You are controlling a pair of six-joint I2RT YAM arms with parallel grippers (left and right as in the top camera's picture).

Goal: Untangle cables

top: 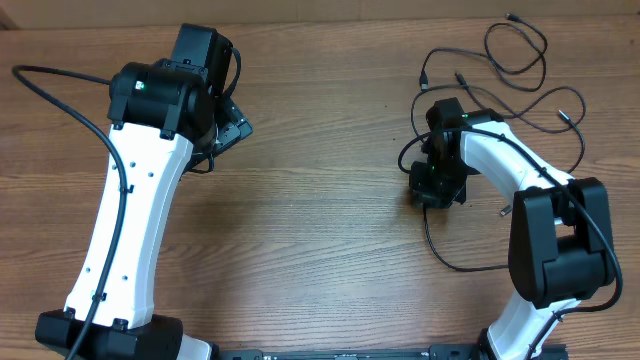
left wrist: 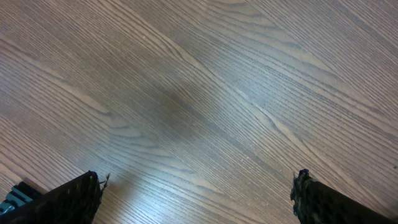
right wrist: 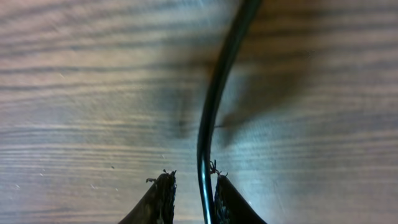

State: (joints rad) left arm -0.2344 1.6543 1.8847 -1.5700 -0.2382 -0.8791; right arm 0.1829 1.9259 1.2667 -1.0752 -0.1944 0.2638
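Several thin black cables (top: 520,95) lie looped and crossing at the far right of the wooden table, with small plugs at their ends (top: 512,17). My right gripper (top: 437,186) is low on the table at the left edge of the tangle. In the right wrist view its jaws (right wrist: 189,186) are nearly closed and straddle one black cable (right wrist: 214,106). The cable touches the right finger, and a small gap shows on the left side. My left gripper (top: 232,125) is at the far left, away from the cables. Its jaws (left wrist: 196,193) are wide open and empty over bare wood.
One loop of cable (top: 445,255) trails from the right gripper towards the front edge. Thick black arm cables run along both arms (top: 60,95). The arm bases stand at the front edge (top: 120,335).
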